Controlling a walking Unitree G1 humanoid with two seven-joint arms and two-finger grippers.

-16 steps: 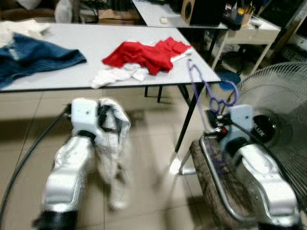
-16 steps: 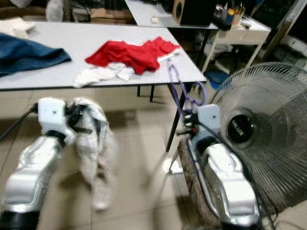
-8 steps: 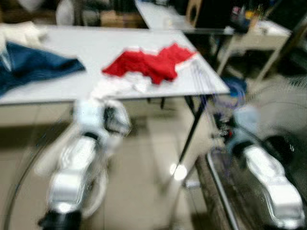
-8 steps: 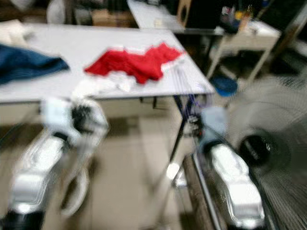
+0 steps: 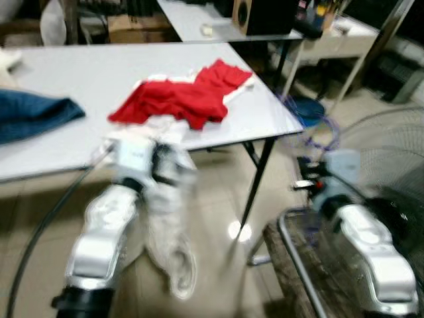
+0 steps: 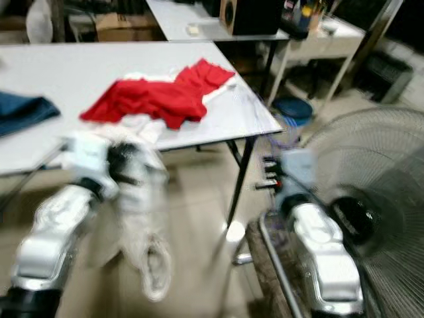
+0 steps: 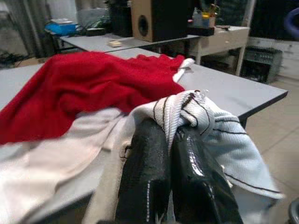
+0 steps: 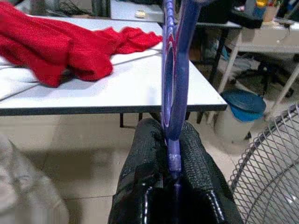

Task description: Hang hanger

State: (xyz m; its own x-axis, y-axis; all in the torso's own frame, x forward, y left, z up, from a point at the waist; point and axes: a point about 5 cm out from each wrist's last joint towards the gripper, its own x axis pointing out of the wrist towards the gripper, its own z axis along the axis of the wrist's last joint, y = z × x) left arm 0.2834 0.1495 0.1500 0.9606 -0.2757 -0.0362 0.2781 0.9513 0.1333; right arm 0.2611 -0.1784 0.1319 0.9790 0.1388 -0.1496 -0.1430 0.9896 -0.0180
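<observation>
Head camera, blurred: the right gripper (image 5: 306, 182) is raised beside the fan (image 6: 371, 218), with the purple hanger (image 5: 317, 132) rising from it toward the table (image 5: 99, 73) corner. The left gripper (image 5: 165, 165) carries a white garment (image 5: 169, 232) drooping below it, just short of the red cloth (image 5: 179, 99).

Left wrist: fingers (image 7: 145, 172) pressed together on the white, dark-striped fabric.

Right wrist: fingers (image 8: 147, 154) pinch the hanger's thin, glossy purple bar, its long axis rising straight up from between the fingertips.

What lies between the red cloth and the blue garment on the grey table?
In the left eye view, only bare tabletop: the stretch of grey table between red cloth and blue garment holds nothing.
</observation>
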